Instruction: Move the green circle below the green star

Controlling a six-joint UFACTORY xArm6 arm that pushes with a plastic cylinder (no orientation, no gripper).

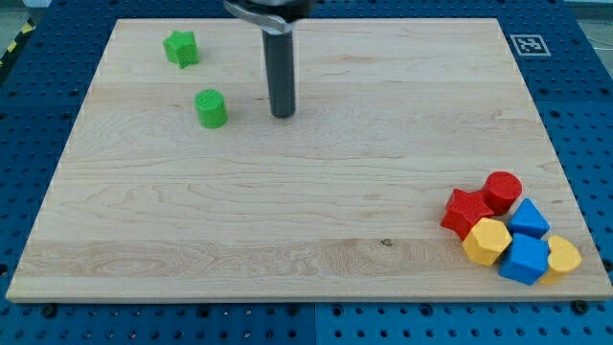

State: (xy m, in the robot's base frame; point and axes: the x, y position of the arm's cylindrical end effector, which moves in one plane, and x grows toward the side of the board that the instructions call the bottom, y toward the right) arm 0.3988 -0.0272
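Note:
The green circle (212, 108) stands on the wooden board in the view's upper left. The green star (181, 48) lies above it and slightly to the left, near the board's top edge. My tip (283, 114) rests on the board to the right of the green circle, with a clear gap between them. The rod rises straight up from the tip to the view's top.
A cluster of blocks sits at the board's lower right: a red star (465, 212), a red circle (502, 191), two blue blocks (528, 218) (524, 259) and two yellow blocks (487, 240) (560, 257). A marker tag (527, 44) lies beyond the board's top right corner.

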